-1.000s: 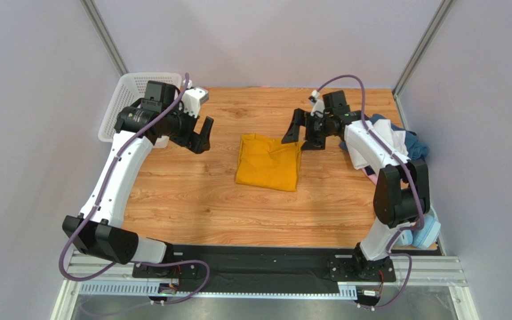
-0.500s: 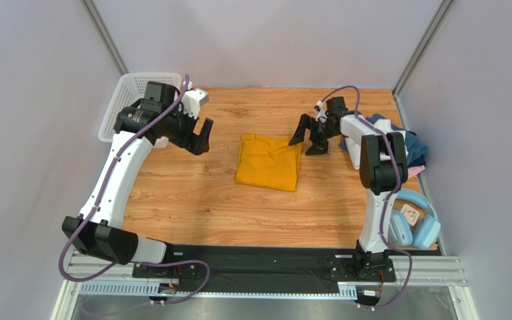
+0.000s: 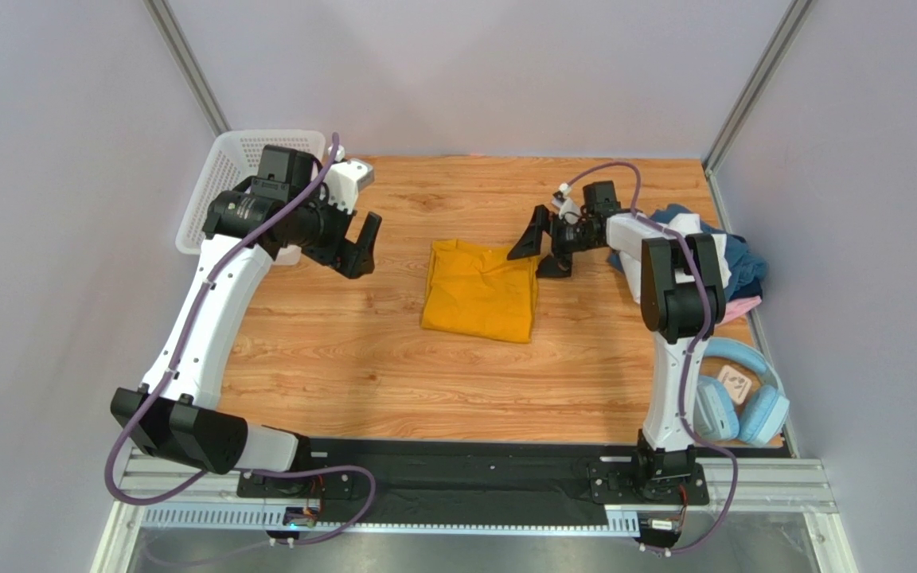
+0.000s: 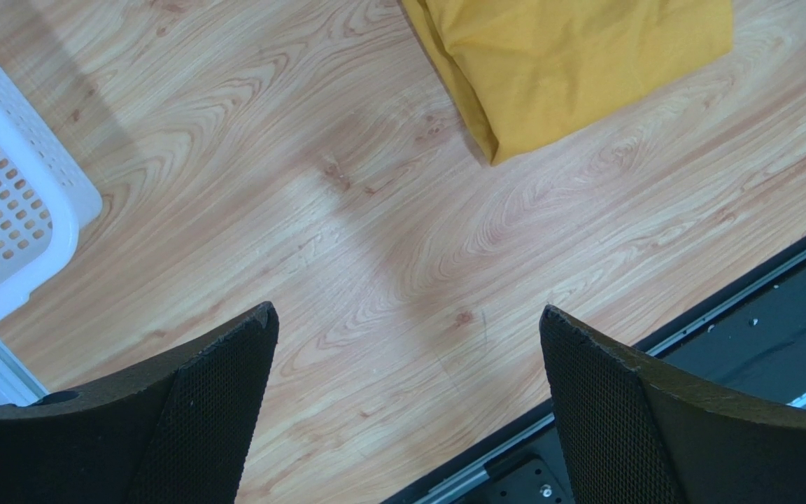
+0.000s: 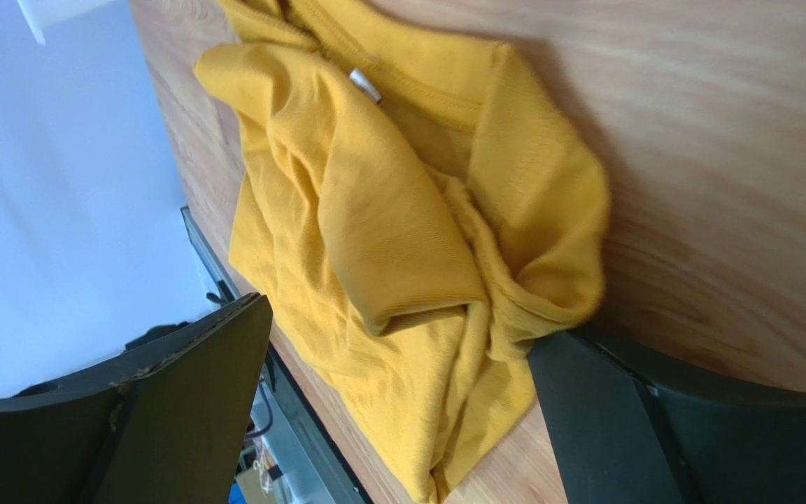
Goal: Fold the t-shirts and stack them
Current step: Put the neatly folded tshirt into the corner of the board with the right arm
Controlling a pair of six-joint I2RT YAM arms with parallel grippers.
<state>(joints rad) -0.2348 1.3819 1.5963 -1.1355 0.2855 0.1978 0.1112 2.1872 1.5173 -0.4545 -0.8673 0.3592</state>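
Top view, yellow shirt [image 3: 480, 290]: folded, lying flat mid-table [image 3: 344, 358].
Top view, left gripper [image 3: 359, 248]: spread wide, holding nothing, between basket [image 3: 218, 179] and shirt.
Top view, right gripper [image 3: 541, 248]: spread wide at the shirt's far right corner.
Top view, other shirts [image 3: 732, 263]: heaped at the right edge, headphones [image 3: 744, 400] nearer the arm bases.
Left wrist view: fingers [image 4: 197, 399] wide over bare wood; the shirt's corner is well ahead.
Right wrist view: fingers [image 5: 165, 410] wide apart, with rumpled yellow cloth showing between them.

From above, the table [image 3: 344, 358] lies bare from 5 round to 9 o'clock of the yellow shirt [image 3: 481, 290], and at 12. The basket [image 3: 227, 167] fills the corner at 10; a heap of shirts [image 3: 732, 257] lines the edge at 3, headphones [image 3: 744, 404] at 4. The right gripper [image 3: 539, 253], jaws spread, crowds 2.
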